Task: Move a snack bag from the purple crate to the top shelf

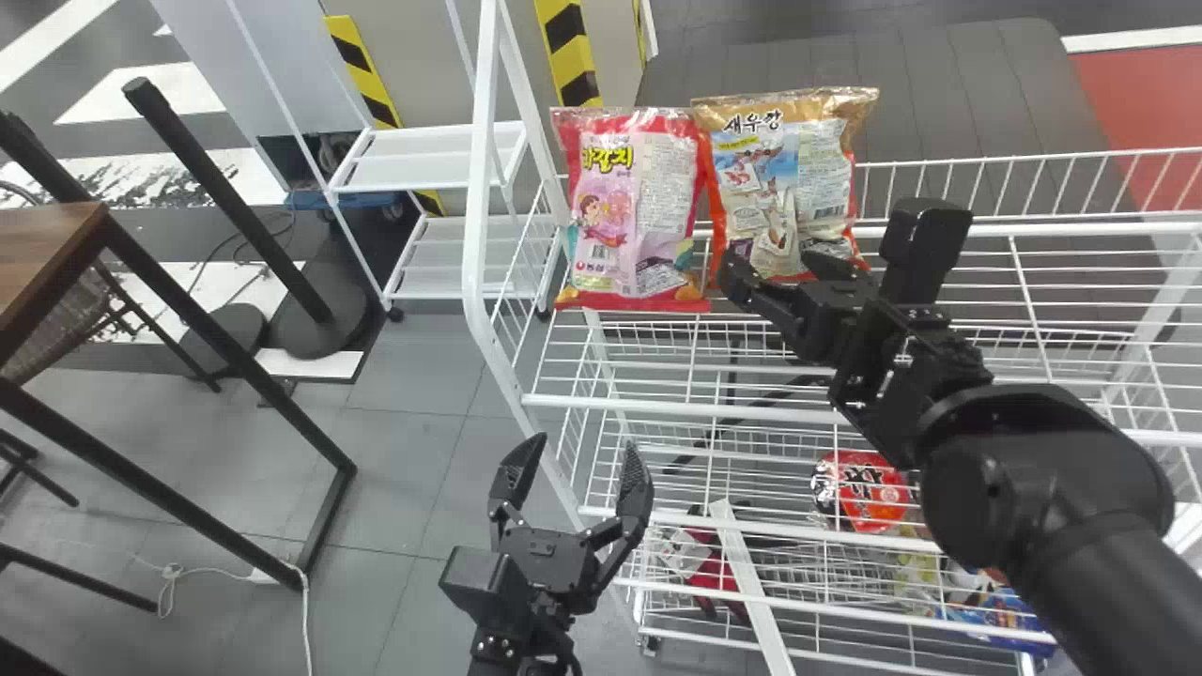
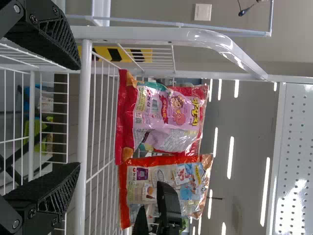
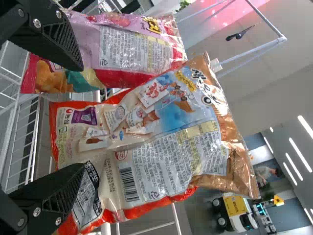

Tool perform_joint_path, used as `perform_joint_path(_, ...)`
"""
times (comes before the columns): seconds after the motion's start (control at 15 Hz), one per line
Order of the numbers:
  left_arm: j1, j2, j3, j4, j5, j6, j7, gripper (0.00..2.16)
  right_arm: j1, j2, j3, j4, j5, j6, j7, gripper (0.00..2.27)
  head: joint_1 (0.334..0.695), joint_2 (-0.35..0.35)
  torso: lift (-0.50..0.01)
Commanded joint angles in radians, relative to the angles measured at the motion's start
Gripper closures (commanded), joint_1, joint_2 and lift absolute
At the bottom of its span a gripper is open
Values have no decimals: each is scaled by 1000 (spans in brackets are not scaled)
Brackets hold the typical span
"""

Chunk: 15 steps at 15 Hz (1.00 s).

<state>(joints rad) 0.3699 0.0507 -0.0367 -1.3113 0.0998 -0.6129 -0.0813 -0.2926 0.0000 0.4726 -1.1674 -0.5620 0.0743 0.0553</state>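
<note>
Nearest the head camera, the left gripper (image 1: pixel 577 458) is idle beside the white wire rack (image 1: pixel 648 405), its fingers parted and nothing between them. The right gripper (image 1: pixel 772 263) is at the lower part of the orange-and-brown snack bag (image 1: pixel 798 174), fingers spread; the right wrist view gives the same reading, with no pinch on the film. Whether either finger touches the bag, cannot tell. This bag, taken as the task's item, stands upright on the top shelf, leaning a little, directly beside the pink snack bag (image 1: pixel 610 207). Assessment: placing looks essentially complete; the step in hand is a clean release and withdrawal. Method: keep the fingers wide and back the arm straight off along their own line, slowly at first, with no wrist roll until both tips are well away from the film. Main risk: a fingertip snags the crumpled lower edge and drags the bag forward, or a sideways drift knocks its pink neighbour. Check that the bag stands unaided before retracting fully. Farther down, on a lower tier, lies a red round pack (image 1: pixel 869 493); beyond the rack, yellow-and-black striped posts (image 1: pixel 568 47).
</note>
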Motion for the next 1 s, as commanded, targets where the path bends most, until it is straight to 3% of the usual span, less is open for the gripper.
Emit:
perform_joint_path(0.0, 0, 0, 0, 1, 0, -1, 2, 124, 35, 1, 6, -74, 21, 17, -2, 144, 695, 267, 1)
perform_joint_path(0.4, 7, 3, 1, -2, 5, -41, 5, 124, 119, 1, -17, -460, 90, 306, -55, 144, 695, 313, 1)
perform_joint_path(0.47, 9, 3, 1, -3, 6, -44, 5, 124, 148, -14, -20, -534, 120, 348, -58, 144, 695, 320, 1)
perform_joint_path(0.73, 46, 6, 1, -65, 15, -44, 5, 124, 369, -215, -68, -764, 280, 253, -81, 113, 695, 300, 1)
perform_joint_path(0.8, 60, 8, 5, -94, 15, -29, 5, 124, 441, -255, -97, -776, 298, 174, -83, 113, 695, 281, 1)
perform_joint_path(0.93, 75, 8, 6, -151, 15, 54, 6, 124, 556, -296, -152, -778, 320, 36, -81, 124, 695, 238, 1)
